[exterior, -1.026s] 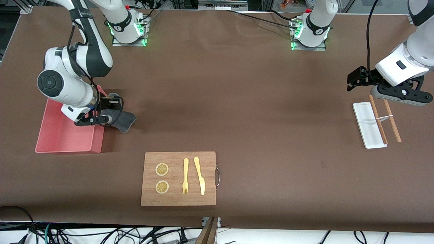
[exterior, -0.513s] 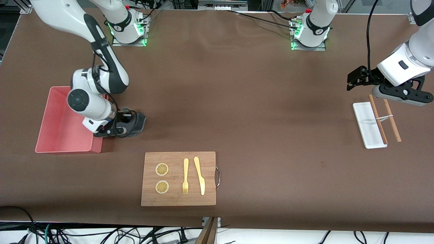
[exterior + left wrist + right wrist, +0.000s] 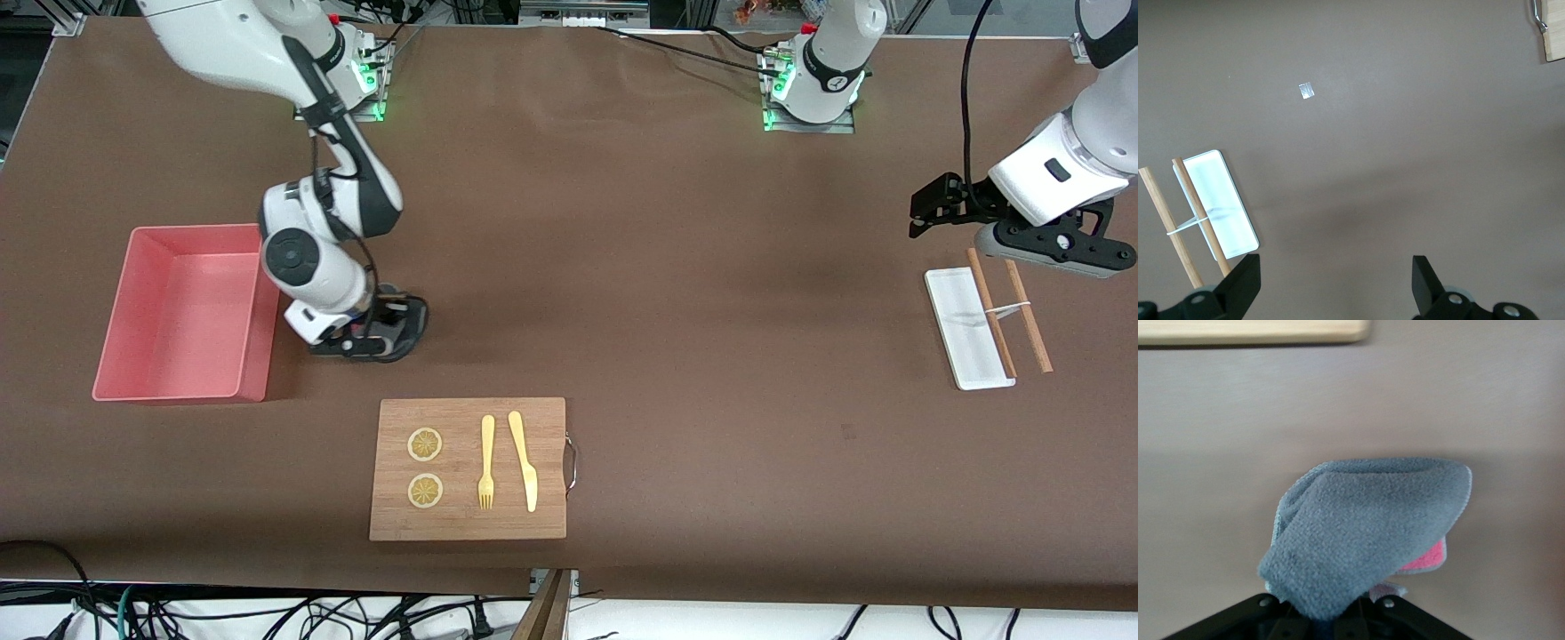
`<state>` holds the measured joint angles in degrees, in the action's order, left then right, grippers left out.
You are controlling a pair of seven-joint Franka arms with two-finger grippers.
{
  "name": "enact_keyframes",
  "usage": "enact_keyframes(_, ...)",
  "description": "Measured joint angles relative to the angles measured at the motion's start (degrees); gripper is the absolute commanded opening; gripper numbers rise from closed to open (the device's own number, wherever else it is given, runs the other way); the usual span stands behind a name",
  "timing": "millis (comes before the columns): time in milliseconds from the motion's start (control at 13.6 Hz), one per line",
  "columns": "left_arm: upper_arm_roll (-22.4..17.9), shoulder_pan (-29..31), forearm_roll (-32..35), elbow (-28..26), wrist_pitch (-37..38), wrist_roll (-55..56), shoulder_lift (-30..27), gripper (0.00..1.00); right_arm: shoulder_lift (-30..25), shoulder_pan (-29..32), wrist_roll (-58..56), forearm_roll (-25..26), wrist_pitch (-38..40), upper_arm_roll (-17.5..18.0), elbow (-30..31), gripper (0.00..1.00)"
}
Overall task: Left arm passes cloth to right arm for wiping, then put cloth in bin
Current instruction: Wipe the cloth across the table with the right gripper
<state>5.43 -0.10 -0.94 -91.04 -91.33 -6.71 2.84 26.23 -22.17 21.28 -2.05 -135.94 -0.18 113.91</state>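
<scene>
Fuzzy grey cloth (image 3: 1365, 533) pinched in right tool (image 3: 378, 333), left tool (image 3: 1331, 287) spread over table.

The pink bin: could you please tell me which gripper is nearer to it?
Right. The right gripper, holding the cloth, is beside the bin; the left gripper waits above the white tray.

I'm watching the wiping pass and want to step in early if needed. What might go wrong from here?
The right gripper is shut on the cloth by one bunched end only, so dragging may pull it free. The cutting board with its fork and knife lies just nearer the camera; a wide stroke might nudge them. The bin sits beside the arm's elbow, which might clip its wall. The left gripper waits open above the white tray.
</scene>
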Motion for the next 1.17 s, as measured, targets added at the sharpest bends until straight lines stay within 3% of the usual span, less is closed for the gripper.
enact_keyframes(513,-0.4,0.5,0.0,0.1,0.0,0.0,0.1,1.0,1.0,-13.5,25.2,-2.0,0.0,0.8,-4.0,0.0)
enact_keyframes(879,-0.1,0.9,0.0,0.1,0.3,0.0,0.1,1.0,1.1,-14.2,28.5,-6.8,10.9,2.0,-12.8,0.0)
enact_keyframes(1172,0.0,0.9,0.0,0.1,0.3,0.0,0.1,1.0,2.2,-11.4,25.3,-6.8,13.9,1.4,-14.0,0.0)
